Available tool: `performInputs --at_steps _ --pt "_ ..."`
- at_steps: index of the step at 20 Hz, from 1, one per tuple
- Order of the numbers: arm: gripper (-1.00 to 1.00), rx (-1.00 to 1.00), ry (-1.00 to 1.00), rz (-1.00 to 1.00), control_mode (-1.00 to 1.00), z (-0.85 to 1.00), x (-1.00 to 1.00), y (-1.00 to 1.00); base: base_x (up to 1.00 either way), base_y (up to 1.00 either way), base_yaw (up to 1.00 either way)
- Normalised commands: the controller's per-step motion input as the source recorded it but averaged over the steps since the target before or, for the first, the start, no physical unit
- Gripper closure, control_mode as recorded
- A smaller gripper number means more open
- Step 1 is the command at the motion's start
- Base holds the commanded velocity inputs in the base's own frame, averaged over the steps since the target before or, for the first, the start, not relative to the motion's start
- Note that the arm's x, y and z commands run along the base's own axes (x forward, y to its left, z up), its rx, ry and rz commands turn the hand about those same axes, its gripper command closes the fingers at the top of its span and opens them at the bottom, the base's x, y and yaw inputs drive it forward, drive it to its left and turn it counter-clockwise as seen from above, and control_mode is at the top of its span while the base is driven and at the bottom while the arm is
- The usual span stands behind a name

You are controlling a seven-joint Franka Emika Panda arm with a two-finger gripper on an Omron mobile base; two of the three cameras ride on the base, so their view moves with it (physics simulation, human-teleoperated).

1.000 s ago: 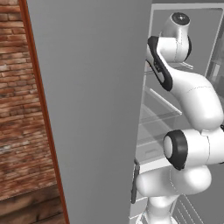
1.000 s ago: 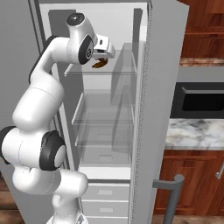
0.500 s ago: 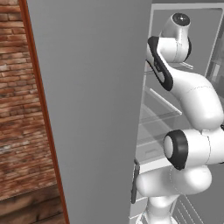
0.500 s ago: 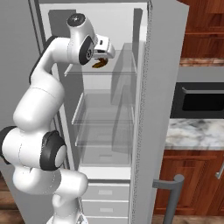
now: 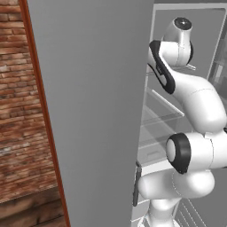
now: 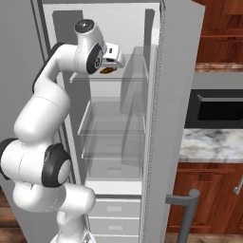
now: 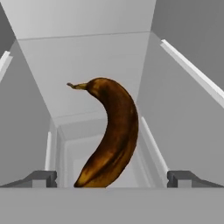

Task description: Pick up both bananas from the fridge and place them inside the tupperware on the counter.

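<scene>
Fridge: the fridge (image 6: 118,142) is standing open, showing a pale grey interior with clear glass shelves and pale drawers at the bottom. In the left base view its flat grey door (image 5: 88,111) is swinging out toward the camera and covering much of the picture.

Arm: the white arm (image 6: 42,123) is rising from the base and reaching up into the top of the fridge.

Gripper: the gripper (image 7: 112,177) is sitting at the level of the upper shelf, pointing into the fridge. Its two dark fingertips (image 7: 41,178) are standing wide apart at the bottom of the hand view, gripping nothing.

Banana: one banana (image 7: 109,135) is lying on the upper glass shelf (image 6: 111,76), directly in front of the gripper and lined up between the two tips. It is mostly dark brown with a little yellow, its stem end curving away toward the back wall. The tips are not touching it. From the right base view a small brown and yellow part of it is peeking out just below the hand.

Counter: the white-grey marble counter (image 6: 213,144) is lying to the right of the fridge, over reddish-brown cabinets (image 6: 209,199).

Microwave: a black microwave (image 6: 218,109) is sitting just above the counter.

Wall: a red brick wall (image 5: 22,111) is showing to the left of the fridge door.
</scene>
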Motion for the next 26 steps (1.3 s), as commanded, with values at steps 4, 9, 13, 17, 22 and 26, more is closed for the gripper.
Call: performInputs --at_steps 4,9,13,17,22,26 --pt "-1.0 0.0 0.0 0.0 -1.0 -0.16 0.0 0.0 0.0 0.0 0.0" --pt "-1.0 0.0 0.0 0.0 -1.0 -0.15 0.06 0.0 0.0 0.0 0.0" --pt "-1.0 0.0 0.0 0.0 -1.0 -0.08 0.26 0.0 0.0 0.0 0.0" --pt "-1.0 0.02 0.0 0.0 -1.0 -0.02 0.33 0.0 0.0 0.0 0.0" --pt "-1.0 0.03 0.0 0.0 -1.0 -0.02 0.26 0.0 0.0 0.0 0.0" --pt "-1.0 0.05 0.01 0.0 -1.0 -0.1 0.19 -0.01 0.0 0.0 0.0"
